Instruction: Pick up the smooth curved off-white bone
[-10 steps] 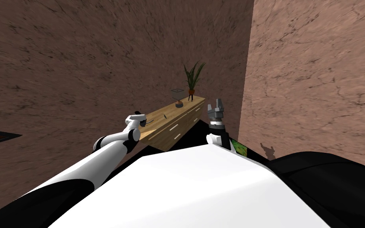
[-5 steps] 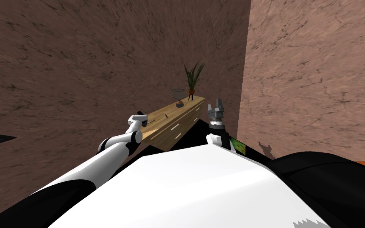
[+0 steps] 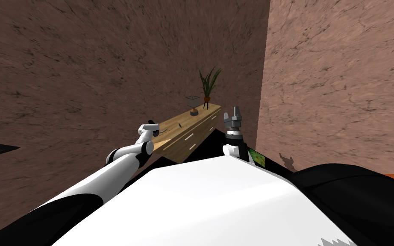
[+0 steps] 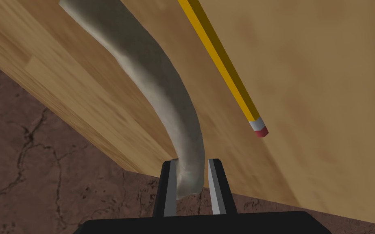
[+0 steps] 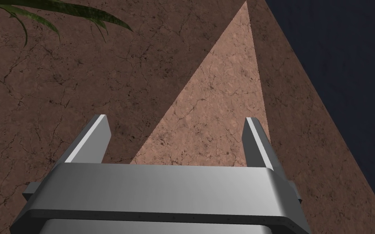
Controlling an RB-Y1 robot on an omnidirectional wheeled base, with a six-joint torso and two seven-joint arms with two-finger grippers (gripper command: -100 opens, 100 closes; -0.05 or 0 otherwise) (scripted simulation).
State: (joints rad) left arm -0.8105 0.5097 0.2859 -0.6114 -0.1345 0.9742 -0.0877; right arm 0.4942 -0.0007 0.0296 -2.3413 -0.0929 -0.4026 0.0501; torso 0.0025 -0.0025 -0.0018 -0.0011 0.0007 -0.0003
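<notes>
Fingers (image 4: 215,187) of the left gripper (image 4: 190,162) pinch the end of the bone (image 4: 162,93) at the dresser (image 4: 304,81) edge, arm now settled after reaching in, so lifting looks next; right gripper (image 5: 174,120) idles, spread wide.

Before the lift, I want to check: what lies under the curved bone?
The wooden cabinet top lies under the bone; its end in the left gripper overhangs the edge. The strip directly beneath is covered.

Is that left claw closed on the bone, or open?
Shut. The left gripper has both fingers pressing the sides of the bone.
</notes>
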